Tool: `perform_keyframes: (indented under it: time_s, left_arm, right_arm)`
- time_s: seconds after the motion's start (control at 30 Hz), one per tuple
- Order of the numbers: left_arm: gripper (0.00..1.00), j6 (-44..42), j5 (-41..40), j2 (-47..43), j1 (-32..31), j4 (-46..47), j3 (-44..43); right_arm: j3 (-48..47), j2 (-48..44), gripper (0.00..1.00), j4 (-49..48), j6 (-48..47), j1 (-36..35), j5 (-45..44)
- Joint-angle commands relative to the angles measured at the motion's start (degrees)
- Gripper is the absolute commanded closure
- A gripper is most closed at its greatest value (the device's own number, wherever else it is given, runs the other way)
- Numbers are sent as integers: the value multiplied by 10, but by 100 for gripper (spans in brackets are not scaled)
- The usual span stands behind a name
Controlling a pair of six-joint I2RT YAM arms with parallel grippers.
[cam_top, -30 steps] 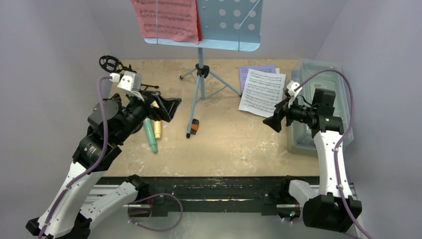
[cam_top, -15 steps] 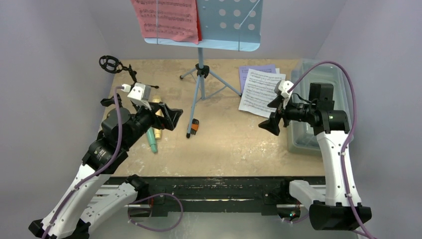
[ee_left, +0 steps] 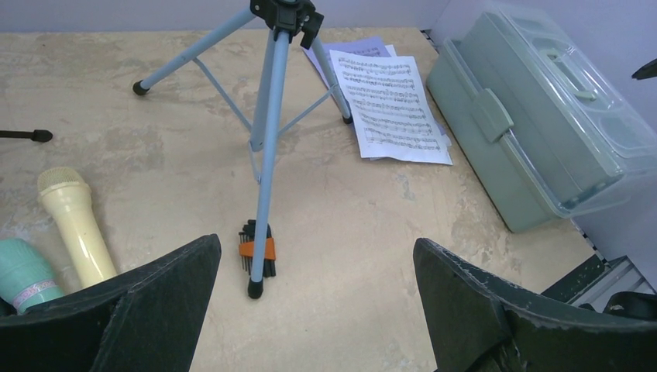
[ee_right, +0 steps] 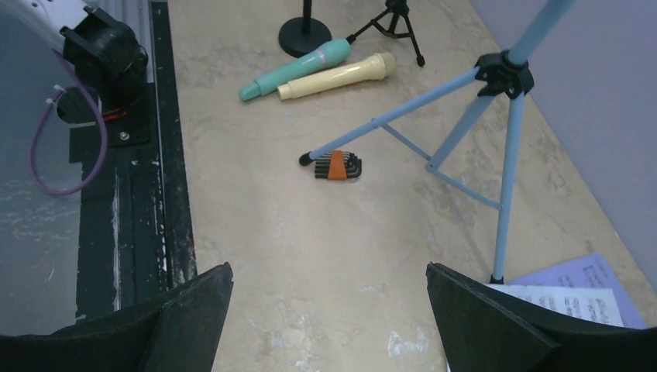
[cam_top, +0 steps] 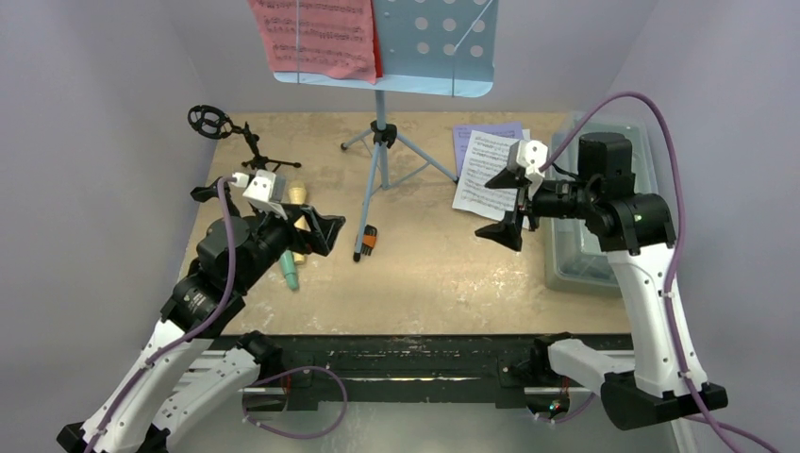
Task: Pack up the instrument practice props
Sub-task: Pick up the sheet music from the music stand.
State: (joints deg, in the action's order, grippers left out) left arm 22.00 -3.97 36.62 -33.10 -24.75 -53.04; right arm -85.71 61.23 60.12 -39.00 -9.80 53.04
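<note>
The light-blue tripod (cam_top: 380, 160) stands at the back centre, and its perforated tray (cam_top: 443, 38) holds a red-pink page (cam_top: 311, 33). A white music sheet (cam_top: 491, 175) lies on a purple page (cam_top: 486, 132) beside the tub. The mint-green microphone (cam_top: 286, 269) and yellow microphone (cam_top: 298, 193) lie at the left, partly under my left gripper (cam_top: 325, 234), which is open, empty and raised above them. A black microphone tripod (cam_top: 212, 123) stands at the back left. My right gripper (cam_top: 491, 203) is open, empty and raised over the white sheet's near edge.
The translucent grey tub (cam_top: 571, 260) sits closed at the right edge, mostly behind my right arm. A black hex-key set with an orange holder (cam_top: 366, 241) lies by the tripod's near foot (ee_left: 254, 291). Grey walls close in the table on three sides.
My right arm has risen and swung left, away from the tub and over the white sheet. My left gripper has sunk slightly. Both stay open.
</note>
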Motion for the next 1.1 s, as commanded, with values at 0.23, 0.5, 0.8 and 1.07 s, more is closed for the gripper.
perform_keyframes:
  time_s: [0.23, 0.5, 0.8, 1.07]
  left_arm:
    - [5, 37, -17, -10, 3, 53, 43]
    - [6, 45, -17, 2, 2, 74, 41]
    - [6, 35, -14, 1, 3, 97, 44]
    - [5, 31, -15, -19, 2, 96, 65]
  right_arm:
    - [-171, 95, 1, -19, 42, -140, -41]
    - [-288, 161, 1, -141, 133, -259, -154]
    - [-385, 268, 1, -254, 137, -343, -275]
    - [-416, 334, 1, -375, 288, -349, -414]
